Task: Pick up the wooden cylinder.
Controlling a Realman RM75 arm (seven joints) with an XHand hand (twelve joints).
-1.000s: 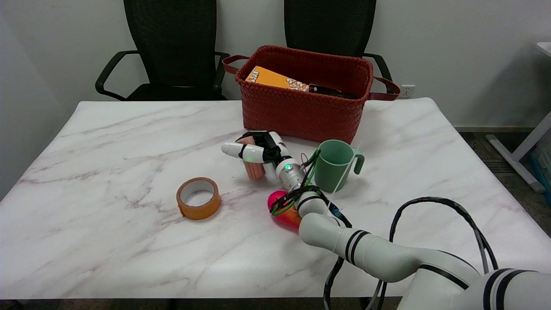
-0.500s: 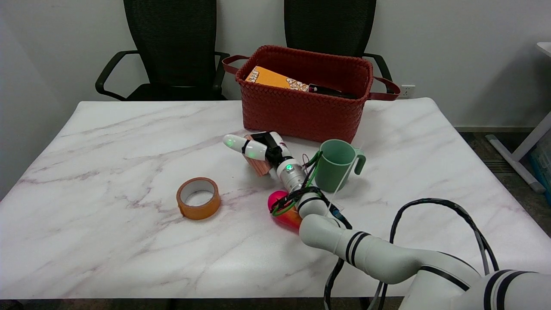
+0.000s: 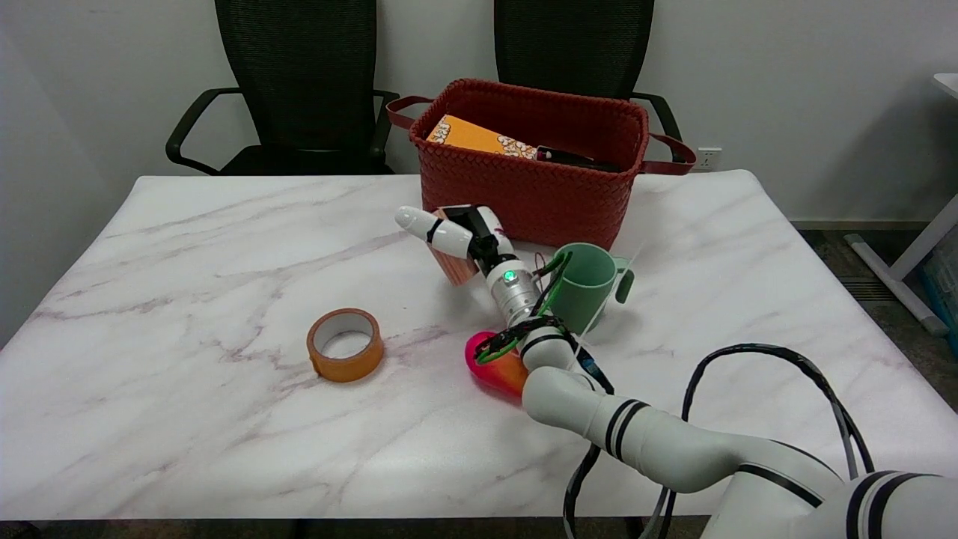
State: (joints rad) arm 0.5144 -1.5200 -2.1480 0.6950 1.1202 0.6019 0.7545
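1. We are looking across a marble table (image 3: 187, 247), whose left half is lying bare except for a tape roll, giving wide room to move on that side of the cup.
2. We are seeing a red woven basket (image 3: 524, 191) standing just behind the green cup (image 3: 580, 288), closing off the far side.
3. We are finding our right hand (image 3: 460, 236) raised just left of the cup, its fingers wrapped around the wooden cylinder (image 3: 454, 263).
4. We are taking the cup as our landmark, standing near the arm's right side.
5. We are noting an orange tape roll (image 3: 345, 345) lying flat, well to the left of the cup and nearer us.
6. We are spotting a pink-and-orange object (image 3: 494, 367) partly hidden under the arm, near the cup's front left.
7. We are holding the cylinder tilted, its long axis leaning with the top toward the upper left, away from the cup, and its lower end appearing clear of the tabletop.
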